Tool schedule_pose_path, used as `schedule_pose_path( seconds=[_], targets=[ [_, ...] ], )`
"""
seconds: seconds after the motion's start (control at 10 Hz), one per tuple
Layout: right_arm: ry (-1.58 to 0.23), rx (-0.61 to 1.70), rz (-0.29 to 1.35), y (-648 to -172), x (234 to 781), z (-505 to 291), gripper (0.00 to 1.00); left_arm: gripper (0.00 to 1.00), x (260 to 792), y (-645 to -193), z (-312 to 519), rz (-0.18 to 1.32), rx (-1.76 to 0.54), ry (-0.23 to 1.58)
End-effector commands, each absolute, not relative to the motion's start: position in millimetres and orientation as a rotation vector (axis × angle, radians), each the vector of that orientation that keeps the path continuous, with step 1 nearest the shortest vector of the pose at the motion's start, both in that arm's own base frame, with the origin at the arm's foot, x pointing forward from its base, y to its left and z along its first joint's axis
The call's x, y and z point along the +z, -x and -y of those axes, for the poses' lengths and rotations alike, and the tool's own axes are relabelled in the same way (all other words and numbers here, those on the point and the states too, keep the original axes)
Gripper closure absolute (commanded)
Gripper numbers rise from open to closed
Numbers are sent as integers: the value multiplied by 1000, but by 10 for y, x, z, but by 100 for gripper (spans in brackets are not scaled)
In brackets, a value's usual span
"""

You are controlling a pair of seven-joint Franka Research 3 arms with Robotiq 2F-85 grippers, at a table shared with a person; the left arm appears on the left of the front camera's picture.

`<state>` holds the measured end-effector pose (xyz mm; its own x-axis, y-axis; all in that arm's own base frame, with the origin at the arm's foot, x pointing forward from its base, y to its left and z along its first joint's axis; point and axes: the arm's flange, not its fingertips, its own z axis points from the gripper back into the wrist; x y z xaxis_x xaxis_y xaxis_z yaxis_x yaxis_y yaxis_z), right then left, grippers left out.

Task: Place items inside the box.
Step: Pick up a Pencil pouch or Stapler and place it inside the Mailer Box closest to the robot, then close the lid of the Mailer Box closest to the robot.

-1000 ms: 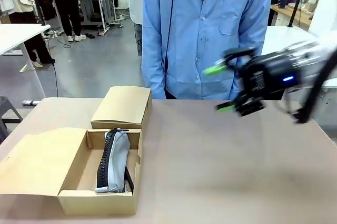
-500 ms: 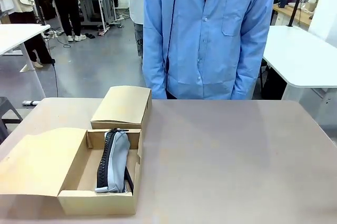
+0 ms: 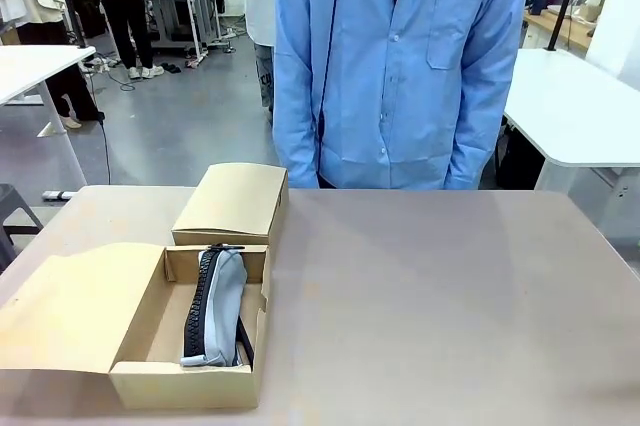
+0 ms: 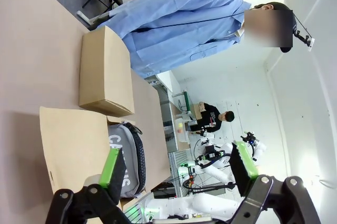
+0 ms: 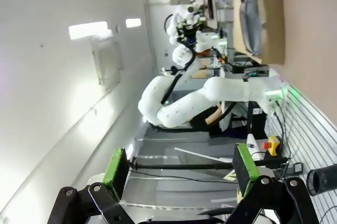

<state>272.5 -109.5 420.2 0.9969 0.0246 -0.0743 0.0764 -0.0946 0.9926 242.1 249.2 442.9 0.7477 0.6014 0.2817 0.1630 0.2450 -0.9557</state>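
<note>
Worktop [image 3: 430, 296]: brown, plain surface, seen in the front view with a person in a light blue shirt [image 3: 400, 66] standing at its far edge, arms down at the sides.

Box [image 3: 150, 341]: open cardboard carton at the left near corner of the worktop, its lid flap folded out flat to the left. Contents: one grey zip pouch [image 3: 215, 306] lying lengthwise along the right-hand wall, dark zip uppermost (lettering "CA…" readable on its side in the left wrist view).

Second carton [image 3: 232, 204]: closed, same cardboard, just behind the open box and touching its far end.

Left tool [image 4: 179, 167]: seen in its own wrist view, green-padded fingers [image 4: 111, 166] spread wide apart, nothing between them. The box [image 4: 73, 145] lies well beyond the fingertips, mostly behind the left finger; the grey zip pouch [image 4: 126, 155] sits inside it, well apart from that finger. The closed carton [image 4: 105, 71] lies farther out along the worktop [image 4: 37, 45], with the person [image 4: 179, 19] beyond (the picture is rolled sideways).

Right tool [image 5: 181, 167]: seen in its own wrist view, fingers [image 5: 114, 167] likewise wide apart and empty, pointing at a white wall and the other white arm [image 5: 200, 98]. The box [image 5: 263, 24] with the pouch [image 5: 248, 21] shows at the top right corner, well apart from this tool.
</note>
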Motion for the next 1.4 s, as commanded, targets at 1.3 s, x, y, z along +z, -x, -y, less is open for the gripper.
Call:
schedule_pose_path(
  seconds=[1.3],
  targets=[
    [-1715, -46, -75, -2661, 4258, 1159, 0, 0, 4335, -2501, -1317, 1168, -720, 998]
  ],
)
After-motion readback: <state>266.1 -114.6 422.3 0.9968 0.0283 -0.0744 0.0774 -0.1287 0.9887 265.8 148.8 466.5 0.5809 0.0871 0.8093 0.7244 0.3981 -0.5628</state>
